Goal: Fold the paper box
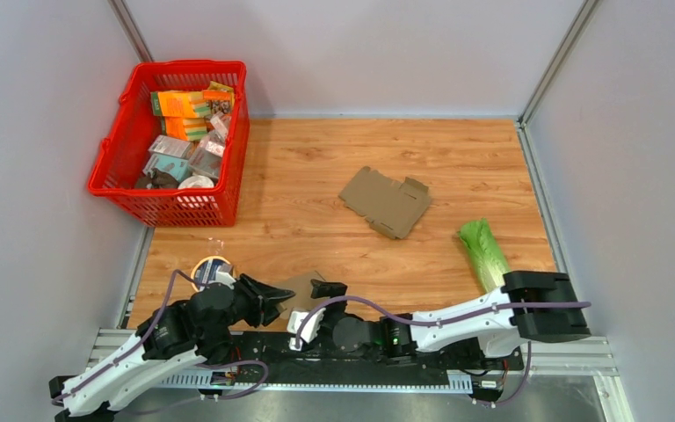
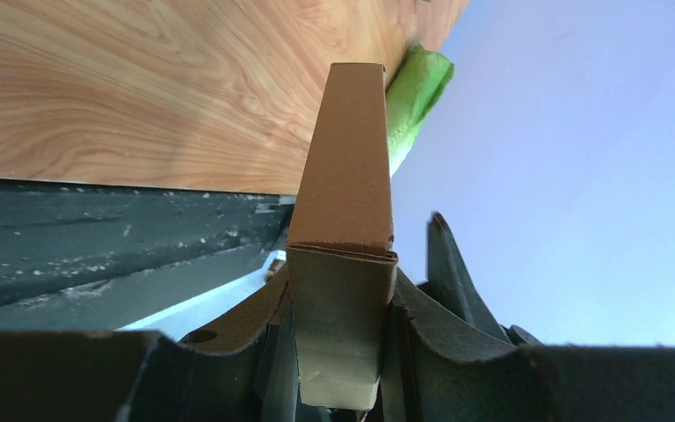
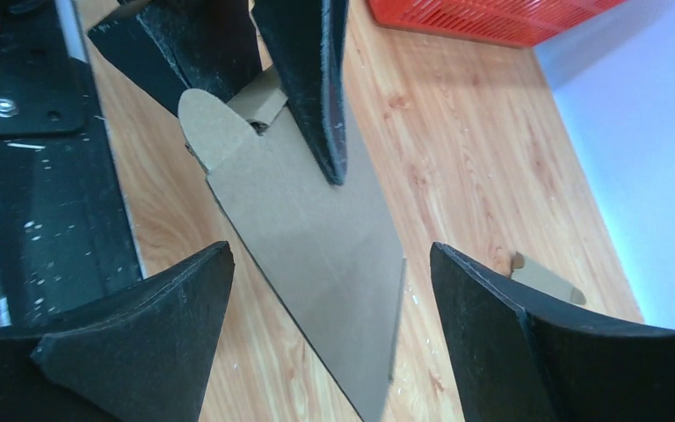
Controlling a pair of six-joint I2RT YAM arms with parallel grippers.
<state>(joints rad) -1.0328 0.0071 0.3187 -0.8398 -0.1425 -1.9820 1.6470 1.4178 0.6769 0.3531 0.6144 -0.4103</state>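
Right wrist view: the box (image 3: 316,229), pinched in the left pincer (image 3: 281,132), points lengthwise into the right pincer (image 3: 327,264), whose wide-open, empty jaws straddle it without touching.

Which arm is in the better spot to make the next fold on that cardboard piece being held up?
Probably the right. The left gripper is clamped on the cardboard box, steadying it; the right gripper is open, with the box's free end between its fingers.
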